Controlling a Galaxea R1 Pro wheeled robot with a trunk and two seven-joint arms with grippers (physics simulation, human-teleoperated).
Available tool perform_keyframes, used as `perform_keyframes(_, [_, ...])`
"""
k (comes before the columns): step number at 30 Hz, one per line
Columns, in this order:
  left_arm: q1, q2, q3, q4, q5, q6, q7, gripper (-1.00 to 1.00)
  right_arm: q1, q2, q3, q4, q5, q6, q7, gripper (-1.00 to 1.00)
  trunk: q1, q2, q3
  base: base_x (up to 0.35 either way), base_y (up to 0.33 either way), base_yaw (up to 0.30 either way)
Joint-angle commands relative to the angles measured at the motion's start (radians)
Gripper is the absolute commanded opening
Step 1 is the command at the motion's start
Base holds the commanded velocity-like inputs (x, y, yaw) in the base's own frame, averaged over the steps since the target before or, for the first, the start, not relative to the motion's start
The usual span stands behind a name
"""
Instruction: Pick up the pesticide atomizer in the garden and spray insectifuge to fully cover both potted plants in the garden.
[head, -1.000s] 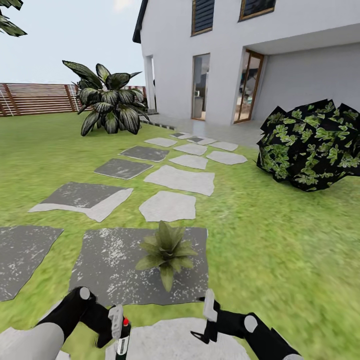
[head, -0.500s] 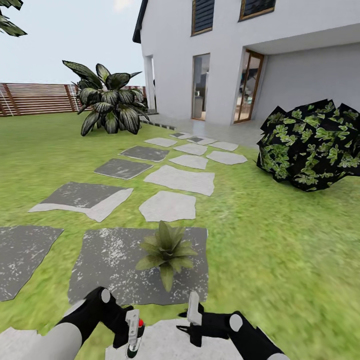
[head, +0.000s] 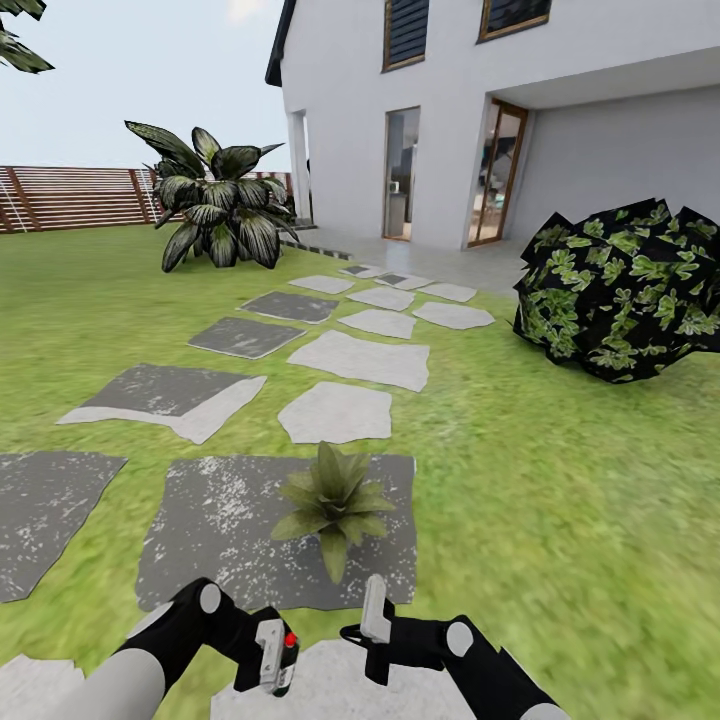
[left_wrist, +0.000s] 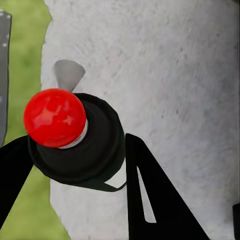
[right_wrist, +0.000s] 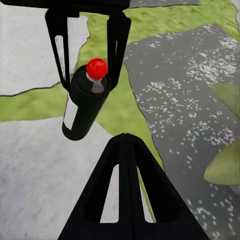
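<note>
I have the pesticide atomizer (head: 286, 655) in my left gripper (head: 272, 655), low in the head view, just over a pale stepping stone (head: 330, 680) in the garden. The fingers are closed around the dark body of the bottle, one on each side, and the red nozzle cap (left_wrist: 55, 117) stands free above them. In the right wrist view the bottle hangs a little tilted between the two black fingers, so I judge the hold is on its upper half. My right gripper (head: 372, 625) is near beside it with nothing inside; its two fingers are pressed together, closed on empty air. One potted plant (head: 333, 502) sits ahead on the dark paving slab (head: 220, 530), near to both grippers. About the bottle: it looks small, rigid and light, with a smooth round wall, so I think it can slide or turn in the fingers if I swing the arm quickly. I would keep the hold on the dark body, below the cap, because the cap must stay uncovered for spraying. The white band (right_wrist: 71, 113) on its side seems a label, probably no better for friction. I judge it is not fragile, but a drop on stone could roll it away
</note>
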Motion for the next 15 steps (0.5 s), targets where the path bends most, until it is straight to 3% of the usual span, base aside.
perform_keyframes(1, [-0.001, 0.0, -0.001, 0.0, -0.003, -0.006, -0.003, -1.0, 0.0, 0.0, -0.001, -0.001, 0.009, -0.005, 0.0, -1.0, 0.0, 0.0, -0.001, 0.0, 0.0, 0.0])
perform_keyframes(4, [-0.002, -0.004, 0.0, 0.002, -0.001, -0.008, -0.005, -1.0, 0.0, 0.0, -0.001, 0.0, 0.01, -0.005, 0.0, -1.0, 0.0, 0.0, -0.001, 0.0, 0.0, 0.0])
perform_keyframes(9, [-0.002, -0.043, -0.001, 0.004, 0.0, -0.009, -0.011, -1.0, 0.0, 0.0, -0.001, 0.001, 0.011, -0.005, -0.001, -1.0, 0.0, 0.0, -0.001, 0.0, 0.0, 0.0])
perform_keyframes(10, [-0.003, -0.059, 0.0, 0.003, 0.0, -0.009, -0.036, -1.0, 0.0, 0.0, -0.001, 0.001, 0.011, -0.005, -0.001, -1.0, 0.0, 0.0, -0.001, 0.0, 0.0, 0.0])
perform_keyframes(15, [-0.003, -0.072, 0.0, 0.004, 0.002, -0.027, -0.06, -1.0, 0.0, 0.0, -0.001, 0.002, 0.011, -0.005, -0.002, -1.0, 0.0, 0.0, -0.001, 0.0, 0.0, 0.0])
